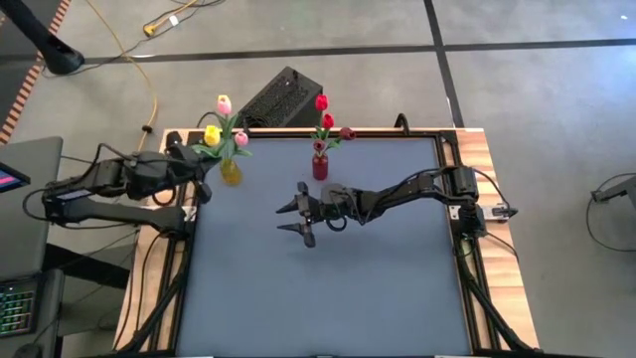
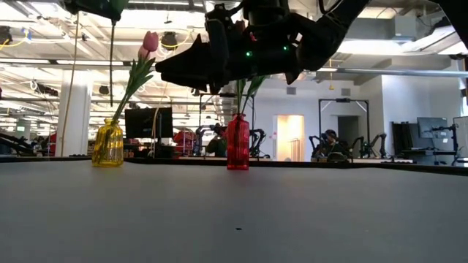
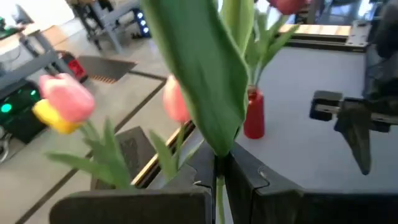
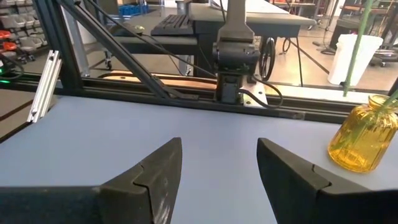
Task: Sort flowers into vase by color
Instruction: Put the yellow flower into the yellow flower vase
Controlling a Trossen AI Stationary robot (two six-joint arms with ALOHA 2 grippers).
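Observation:
A yellow glass vase (image 1: 231,172) (image 2: 108,144) (image 4: 364,140) stands near the table's far left and holds pink and yellow tulips (image 1: 224,103). To its right, a red vase (image 1: 320,165) (image 2: 238,142) (image 3: 254,115) holds red and maroon tulips (image 1: 327,121). My left gripper (image 1: 202,164) (image 3: 219,186) is beside the yellow vase, shut on a green tulip stem. That tulip's head is yellow. My right gripper (image 1: 280,219) (image 4: 217,162) (image 2: 164,67) hovers open over the table's middle, in front of the red vase, pointing left. My left gripper pinches a tulip's thin stem (image 3: 219,177) between its two fingers, just below a broad green leaf (image 3: 205,81). The fingers come level from the table's left and lie across the stem. The stem (image 2: 111,66) hangs upright, its lower end free in the air, clear of the yellow vase.
The grey table top (image 1: 328,288) lies open toward the near edge. A black frame rail (image 4: 186,93) borders the table. A dark keyboard-like box (image 1: 281,96) sits on the floor beyond the far edge. Desks and other robot arms fill the room behind.

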